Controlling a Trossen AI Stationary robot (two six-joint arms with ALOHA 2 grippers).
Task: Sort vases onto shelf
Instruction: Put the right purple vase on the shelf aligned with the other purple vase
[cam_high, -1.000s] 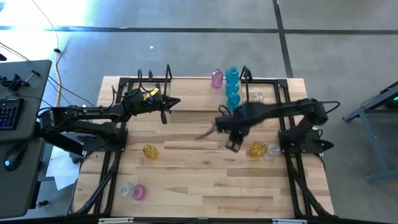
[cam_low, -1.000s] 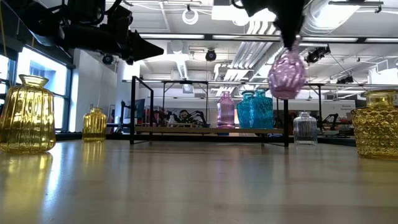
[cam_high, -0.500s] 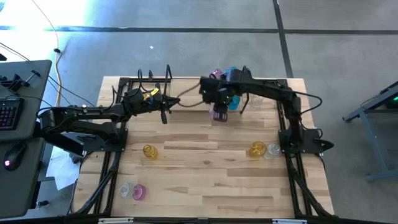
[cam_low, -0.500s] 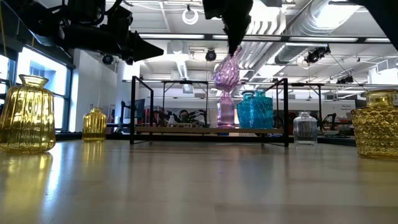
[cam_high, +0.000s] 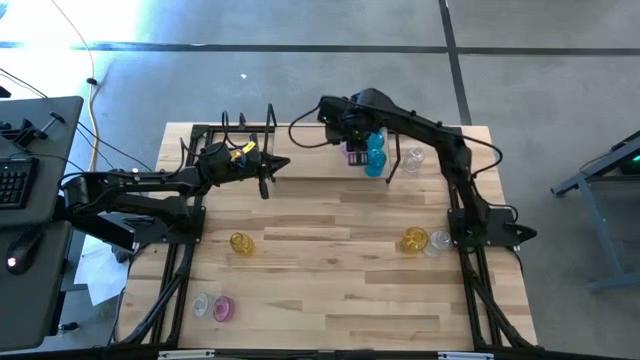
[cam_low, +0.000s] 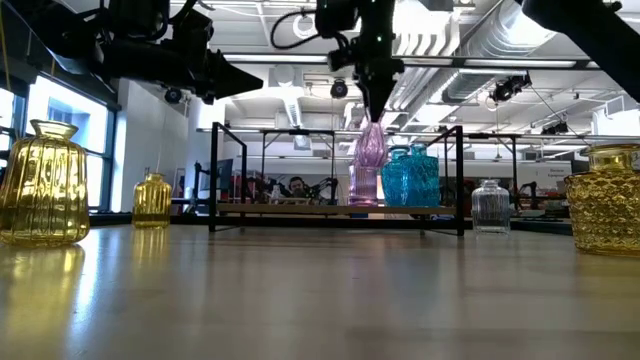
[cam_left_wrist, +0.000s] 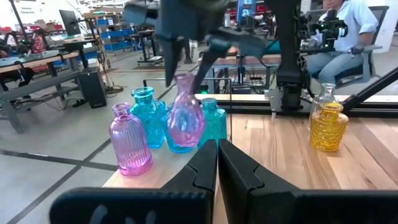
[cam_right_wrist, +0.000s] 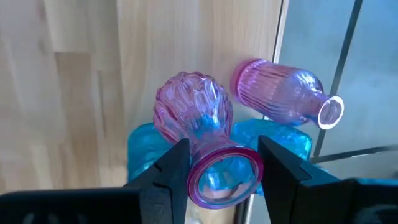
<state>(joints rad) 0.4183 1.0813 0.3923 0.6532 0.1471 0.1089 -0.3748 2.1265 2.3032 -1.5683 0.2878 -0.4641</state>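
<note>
Tabletop (cam_high: 330, 280): I see light wood planks, both arms mounted at its sides.

Shelf (cam_high: 300, 168): a low wood board in a black rod frame along the far edge of the tabletop; in the low view (cam_low: 330, 210) it runs across the background.

Right arm: I see it reaching to the shelf's far edge. Right claw (cam_high: 352, 140): clamped around the neck of a pink vase (cam_right_wrist: 194, 118), held upright by the rim, hanging over the shelf just beside the standing vases; low view (cam_low: 368, 148) puts it right above them.

Left arm: waits over the left part of the shelf. Left claw (cam_high: 268, 170): fingers pressed together, holding nothing, as I read it in the left wrist view (cam_left_wrist: 217, 165).

Vases on the shelf: a ribbed pink vase (cam_left_wrist: 129, 142), cyan vases (cam_left_wrist: 148, 115) clustered beside it, a clear vase (cam_high: 415, 156) nearby.

Vases on the tabletop: one amber vase (cam_high: 240, 243) at left; an amber vase (cam_high: 414, 240) with a clear vase touching it at right; a clear and pink pair (cam_high: 214, 307) near the front left.
</note>
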